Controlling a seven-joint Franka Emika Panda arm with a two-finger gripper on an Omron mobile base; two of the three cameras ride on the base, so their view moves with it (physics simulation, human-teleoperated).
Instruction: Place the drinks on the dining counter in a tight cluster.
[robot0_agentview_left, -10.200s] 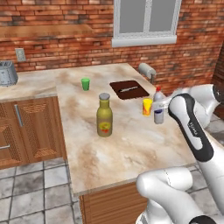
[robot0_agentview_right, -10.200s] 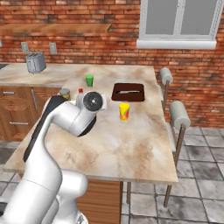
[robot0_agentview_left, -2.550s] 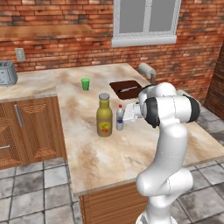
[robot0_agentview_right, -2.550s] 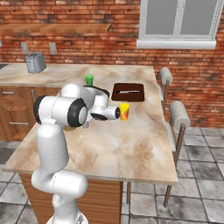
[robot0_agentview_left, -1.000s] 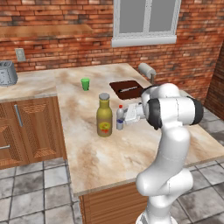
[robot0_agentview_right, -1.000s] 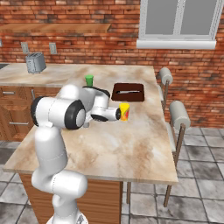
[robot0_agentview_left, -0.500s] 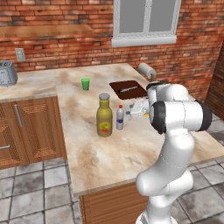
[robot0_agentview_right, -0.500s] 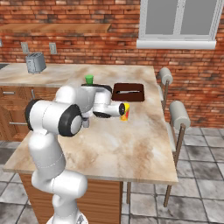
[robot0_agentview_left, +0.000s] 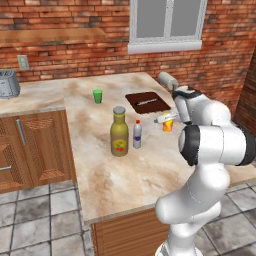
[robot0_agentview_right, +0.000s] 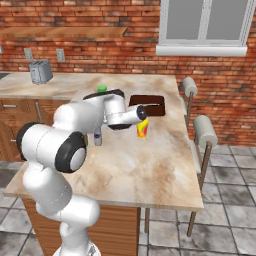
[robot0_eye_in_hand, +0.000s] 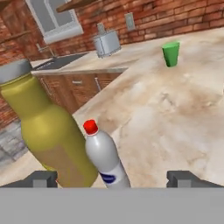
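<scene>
1. The gripper (robot0_eye_in_hand: 112, 178) is spread wide with nothing between its fingers.
2. Just ahead on the dining counter (robot0_agentview_left: 125, 170), the small bottle (robot0_eye_in_hand: 105, 159) stands upright just beside the big yellow bottle (robot0_eye_in_hand: 48, 131).
3. Farther back stands a green cup (robot0_eye_in_hand: 171, 54), then a toaster (robot0_eye_in_hand: 107, 43).

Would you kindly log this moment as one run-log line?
gripper: open, behind small bottle | small bottle: upright beside olive-yellow bottle | dining counter: two drinks clustered

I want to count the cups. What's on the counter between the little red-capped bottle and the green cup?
Nothing: bare marble lies between the small bottle and the green cup, in the hand view.
</scene>
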